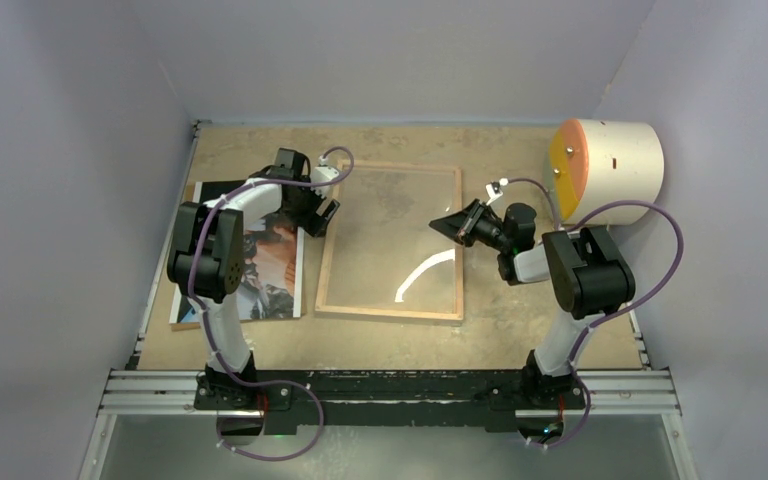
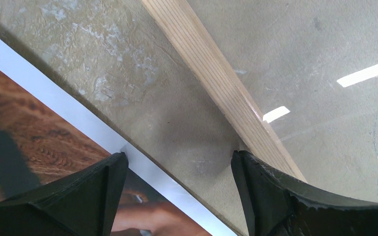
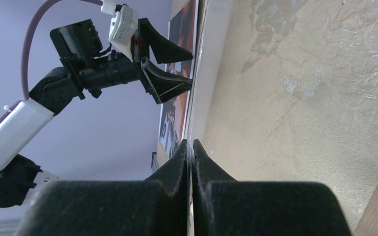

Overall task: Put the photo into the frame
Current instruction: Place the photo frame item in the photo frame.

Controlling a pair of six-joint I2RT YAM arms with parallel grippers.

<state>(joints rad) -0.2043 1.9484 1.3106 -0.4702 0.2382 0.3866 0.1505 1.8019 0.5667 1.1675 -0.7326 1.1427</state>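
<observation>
The frame [image 1: 388,313] lies flat mid-table, wood back up, with its clear pane catching glare. The photo [image 1: 270,262] lies face up just left of it. My left gripper [image 1: 325,215] hangs open low between them. In the left wrist view its jaws [image 2: 178,160] straddle bare table, one finger over the photo's [image 2: 39,128] white edge and the other at the frame's wooden rim [image 2: 211,73]. My right gripper [image 1: 438,226] is shut, turned sideways just inside the frame's right rim. In its own view the tips [image 3: 191,142] pinch the raised edge of the clear pane, facing the left gripper [image 3: 192,70].
A brown board [image 1: 192,195] shows from under the photo at the left. A cream cylinder with an orange face [image 1: 610,170] stands at the back right beside the right arm. Walls close in on three sides, and a metal rail [image 1: 390,390] runs along the near edge.
</observation>
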